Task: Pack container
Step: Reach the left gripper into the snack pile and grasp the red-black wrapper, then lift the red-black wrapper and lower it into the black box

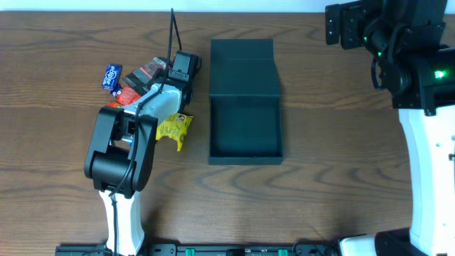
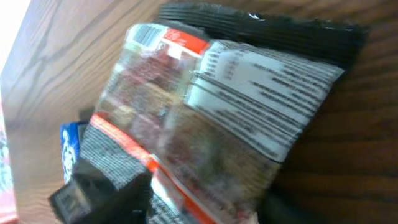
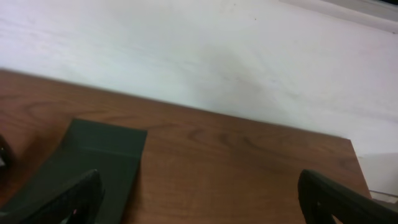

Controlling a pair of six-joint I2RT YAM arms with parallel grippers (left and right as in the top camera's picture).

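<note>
Wooden table point(image 1: 341, 171) is holding the container point(image 1: 245, 135) with its flap point(image 1: 242, 67) lying open for filling, left gripper point(image 1: 162, 72) is nosing into the snack packets point(image 1: 128, 91) left of it (can't tell if pinching), right gripper point(image 3: 202, 199) is idling spread wide to its right.

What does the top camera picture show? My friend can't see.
An open dark box, looking empty, sits on a table. The left arm reaches over a pile of snack packets beside it; the right arm is at the far right edge.
</note>
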